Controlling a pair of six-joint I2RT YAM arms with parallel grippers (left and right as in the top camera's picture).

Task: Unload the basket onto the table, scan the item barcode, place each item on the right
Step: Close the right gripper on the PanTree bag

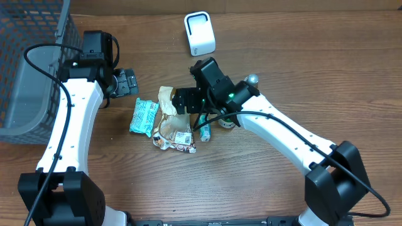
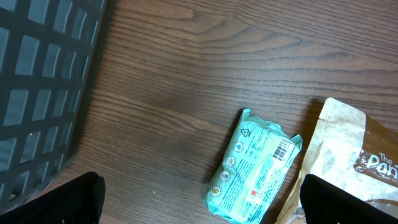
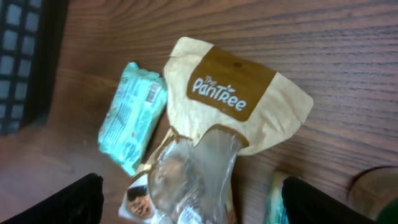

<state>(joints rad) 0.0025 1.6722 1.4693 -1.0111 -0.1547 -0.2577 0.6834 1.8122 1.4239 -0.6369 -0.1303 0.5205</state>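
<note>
Right gripper point(image 3: 199, 202) jaws wide over Pantree pouch point(image 3: 230, 93), mid-table, teal packet point(image 3: 132, 115) just left. Left gripper point(image 1: 125, 81) also open. Pinch the brown top, avoid clear crinkly end; white scanner point(image 1: 200, 33) sits far.

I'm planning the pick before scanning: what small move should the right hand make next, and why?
Probably lower the right hand straight onto the clear-wrapped snack: its open fingers straddle that packet in the wrist view, nothing is held yet, and the white scanner stands apart beyond the pile.

packet point(image 1: 144, 117) just left of pouch point(image 1: 172, 120), basket point(image 1: 34, 44) far left
</note>
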